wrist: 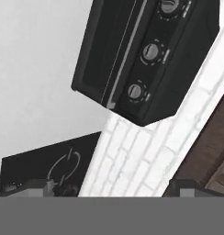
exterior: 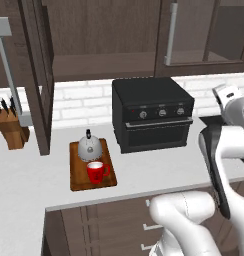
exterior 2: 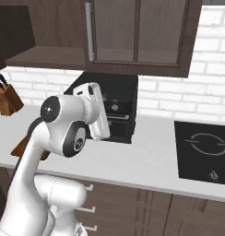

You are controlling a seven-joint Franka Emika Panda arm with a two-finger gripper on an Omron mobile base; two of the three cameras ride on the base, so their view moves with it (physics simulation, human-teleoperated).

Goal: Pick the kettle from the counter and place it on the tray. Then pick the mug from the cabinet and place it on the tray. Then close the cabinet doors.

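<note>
On the counter (exterior: 24, 180), the reddish-brown tray (exterior: 76, 177) carries the silver kettle (exterior: 89, 147) at its back and the red mug (exterior: 96, 172) at its front. Above, the cabinet (exterior: 104, 65) shows a bare shelf. Its left door (exterior: 38, 75) is swung wide open, while the right door (exterior: 204, 35) looks flush with the cabinet front. My gripper (wrist: 114, 190) is open with nothing between its fingertips (wrist: 38, 186). It is raised to the right of the tray, in front of the black oven. My white hand (exterior 2: 93, 110) stands at oven height.
A black countertop oven (exterior: 151, 112) stands right of the tray. A tan knife block (exterior: 14, 130) is at the far left, and a black cooktop (exterior 2: 204, 150) is set into the counter at the right. Drawers (exterior: 119, 225) run below the counter.
</note>
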